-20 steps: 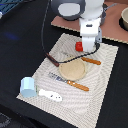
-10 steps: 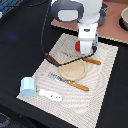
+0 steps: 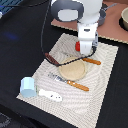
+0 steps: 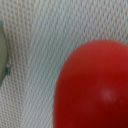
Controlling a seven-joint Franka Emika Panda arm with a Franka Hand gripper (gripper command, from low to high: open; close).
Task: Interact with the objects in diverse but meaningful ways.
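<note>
The round red tomato [image 3: 78, 46] sits on the beige placemat [image 3: 107, 75], against the side of my gripper [image 3: 86, 51] that faces the exterior view's left. In the wrist view the tomato [image 4: 95, 85] fills much of the frame, very close. My fingers are not visible there, and the exterior view is too coarse to show how the jaws stand. The dark brown sausage [image 3: 51, 58] lies beside a round wooden plate [image 3: 73, 69]. The light blue cup [image 3: 28, 87] and the white elongated piece [image 3: 50, 94] lie at the mat's near corner.
Two orange-handled utensils [image 3: 92, 60] [image 3: 76, 84] flank the plate. A grey pot [image 3: 124, 17] stands on a brown board [image 3: 112, 31] behind the mat. The plate's rim [image 4: 3, 52] shows in the wrist view. The table around the mat is dark.
My gripper has come down slightly toward the mat beside the tomato. Nothing else has moved.
</note>
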